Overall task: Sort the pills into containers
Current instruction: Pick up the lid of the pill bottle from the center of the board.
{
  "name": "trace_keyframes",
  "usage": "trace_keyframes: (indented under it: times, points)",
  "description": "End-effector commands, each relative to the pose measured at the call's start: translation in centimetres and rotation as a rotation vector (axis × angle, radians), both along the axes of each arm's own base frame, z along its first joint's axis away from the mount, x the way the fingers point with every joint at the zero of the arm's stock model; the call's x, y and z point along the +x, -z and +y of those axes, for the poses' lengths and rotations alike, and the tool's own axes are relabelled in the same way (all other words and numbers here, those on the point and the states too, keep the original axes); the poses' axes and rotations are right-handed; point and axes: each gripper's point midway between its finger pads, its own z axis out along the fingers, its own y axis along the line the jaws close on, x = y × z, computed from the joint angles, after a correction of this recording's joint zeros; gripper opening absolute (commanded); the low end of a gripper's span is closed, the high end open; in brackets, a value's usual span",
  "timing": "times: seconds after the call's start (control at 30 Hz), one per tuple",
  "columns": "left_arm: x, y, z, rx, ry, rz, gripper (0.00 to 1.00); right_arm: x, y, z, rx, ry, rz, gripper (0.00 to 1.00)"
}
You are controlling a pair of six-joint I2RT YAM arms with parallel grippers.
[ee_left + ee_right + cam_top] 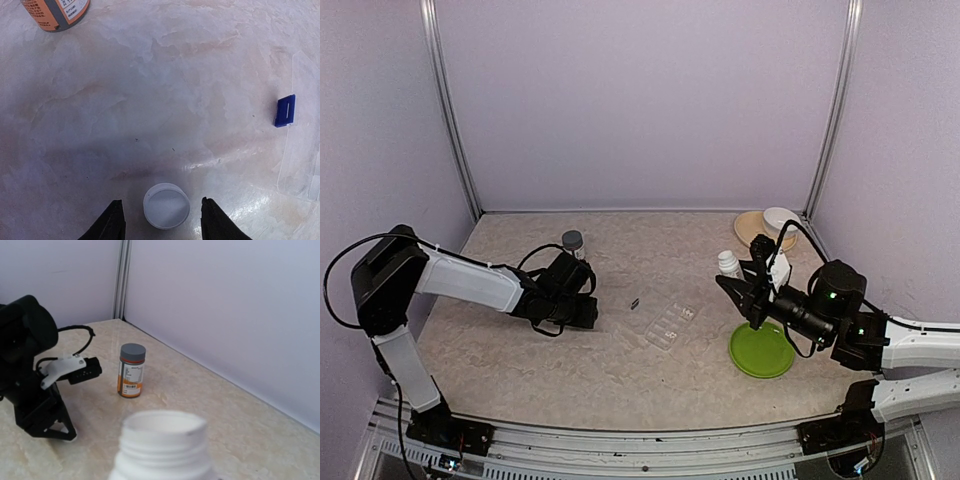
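The clear plastic pill box (pixel 670 322) lies flat mid-table, and its edge shows in the left wrist view (pixel 300 150). My left gripper (pixel 582 312) (pixel 162 222) points down at the table, open. A loose white bottle cap (pixel 166 205) lies between its fingers (pixel 112 224) without touching them. My right gripper (pixel 742 287) is shut on an uncapped white pill bottle (pixel 729 264) (pixel 165 445), held above the table beside the green plate (pixel 762 349). The bottle hides the right fingers in the wrist view. No loose pills show.
An orange pill bottle with a grey cap (pixel 572 241) (pixel 55 12) (pixel 131 371) stands behind the left gripper. A small blue clip (pixel 634 303) (pixel 285 110) lies left of the pill box. A white bowl (pixel 780 218) sits on a tan plate (pixel 752 228) at the back right corner.
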Motion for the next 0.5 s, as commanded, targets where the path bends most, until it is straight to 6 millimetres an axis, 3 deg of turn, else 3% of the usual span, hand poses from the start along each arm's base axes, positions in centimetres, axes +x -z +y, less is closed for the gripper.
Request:
trace_keyframes:
  times: [0.0,0.23,0.47]
  points:
    - [0.22,0.13,0.08,0.015,0.002,0.0,0.5,-0.34,-0.7,0.07,0.019,-0.009,-0.023,0.22]
    - [0.3,0.5,0.03,0.021,0.006,0.004,0.48,-0.39,-0.59,0.19,0.015,-0.015,-0.02,0.22]
    - [0.43,0.7,-0.24,0.02,0.012,0.007,0.38,-0.34,-0.32,0.24,0.009,-0.015,-0.01,0.22]
